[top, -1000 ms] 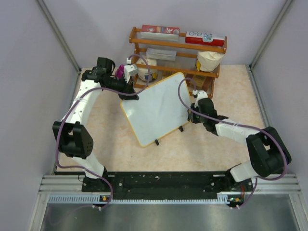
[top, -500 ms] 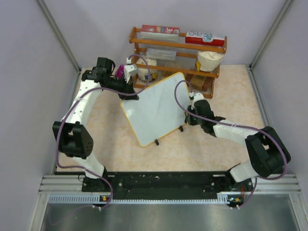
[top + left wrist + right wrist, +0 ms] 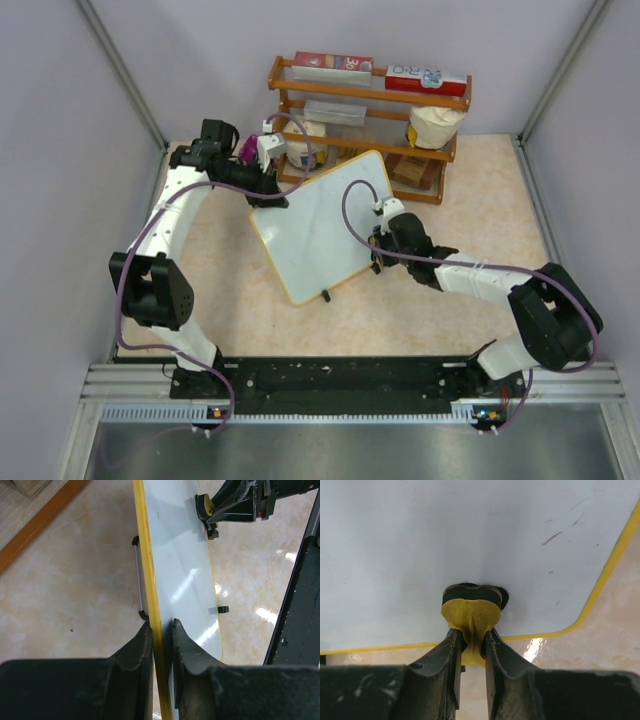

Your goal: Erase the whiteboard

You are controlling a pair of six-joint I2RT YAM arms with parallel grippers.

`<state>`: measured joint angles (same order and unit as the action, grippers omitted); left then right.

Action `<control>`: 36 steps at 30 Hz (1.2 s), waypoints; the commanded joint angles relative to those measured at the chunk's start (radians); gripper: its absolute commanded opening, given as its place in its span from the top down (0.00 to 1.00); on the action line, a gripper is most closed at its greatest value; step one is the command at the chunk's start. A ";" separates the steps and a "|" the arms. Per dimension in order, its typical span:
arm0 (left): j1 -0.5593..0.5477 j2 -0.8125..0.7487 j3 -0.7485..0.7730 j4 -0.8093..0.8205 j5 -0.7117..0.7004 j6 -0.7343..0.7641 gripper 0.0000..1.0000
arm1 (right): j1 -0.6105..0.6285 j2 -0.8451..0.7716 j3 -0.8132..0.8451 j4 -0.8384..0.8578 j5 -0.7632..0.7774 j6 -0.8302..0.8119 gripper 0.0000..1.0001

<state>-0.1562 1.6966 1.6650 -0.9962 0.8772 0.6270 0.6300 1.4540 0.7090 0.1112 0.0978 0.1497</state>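
While left end effector [image 3: 161,625] pinches whiteboard [image 3: 315,225] rim | right end effector [image 3: 471,635] clamps yellow eraser [image 3: 470,611] | wooden rack [image 3: 372,93] behind

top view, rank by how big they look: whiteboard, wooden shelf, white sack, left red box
1. wooden shelf
2. whiteboard
3. white sack and left red box: too alike to rank. The shelf partly hides the sack, and the box sits higher, nearer the camera.

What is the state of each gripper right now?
Left gripper: closed on the whiteboard edge.
Right gripper: closed on a yellow eraser.
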 commanded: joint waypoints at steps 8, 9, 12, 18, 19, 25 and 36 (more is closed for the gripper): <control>-0.023 -0.023 -0.045 -0.051 -0.021 0.099 1.00 | -0.045 -0.006 0.079 0.042 0.042 0.011 1.00; -0.023 -0.023 -0.045 -0.050 -0.023 0.099 1.00 | -0.059 -0.003 0.090 0.038 0.040 0.019 1.00; -0.023 -0.023 -0.050 -0.050 -0.023 0.102 1.00 | -0.117 0.002 0.112 0.019 0.031 0.048 1.00; -0.023 -0.028 -0.053 -0.050 -0.023 0.106 1.00 | -0.182 0.002 0.132 0.002 0.034 0.065 1.00; -0.023 -0.026 -0.053 -0.050 -0.023 0.105 1.00 | -0.187 0.003 0.132 0.002 0.040 0.064 1.00; -0.023 -0.031 -0.054 -0.050 -0.021 0.105 1.00 | -0.194 0.006 0.130 -0.007 0.066 0.056 1.00; -0.023 -0.028 -0.051 -0.050 -0.023 0.102 1.00 | -0.147 0.003 0.116 0.031 -0.012 0.030 1.00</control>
<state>-0.1558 1.6836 1.6489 -0.9840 0.8883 0.6281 0.4534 1.4582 0.7952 0.0853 0.1226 0.1940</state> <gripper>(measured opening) 0.187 0.188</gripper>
